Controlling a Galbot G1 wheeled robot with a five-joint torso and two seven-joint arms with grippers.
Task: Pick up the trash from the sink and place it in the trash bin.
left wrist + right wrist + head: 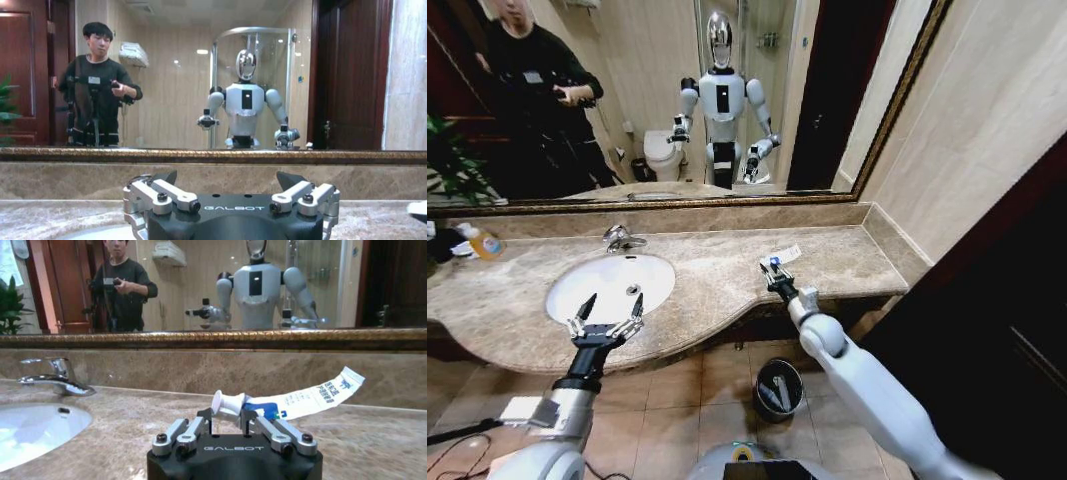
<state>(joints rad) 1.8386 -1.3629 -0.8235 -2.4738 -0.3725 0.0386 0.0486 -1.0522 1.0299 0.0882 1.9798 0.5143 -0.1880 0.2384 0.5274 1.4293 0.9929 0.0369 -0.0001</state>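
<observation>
Head view, left pincer (606, 317): fingers apart, over sink (567, 290) front rim.
Right pincer (773, 270): clamped on white tube (283, 402), above bench (837, 262).
Trash bin (778, 389): floor, below bench.

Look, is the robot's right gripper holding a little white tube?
Yes, the right gripper is shut on a white tube above the counter.

A gilt-framed mirror (727, 100) hangs above an orange-labelled bottle (487, 243).

Gold-framed mirror (577, 100) above, beige tiled walls (987, 130), brown floor tiles (697, 385) (glossy).
</observation>
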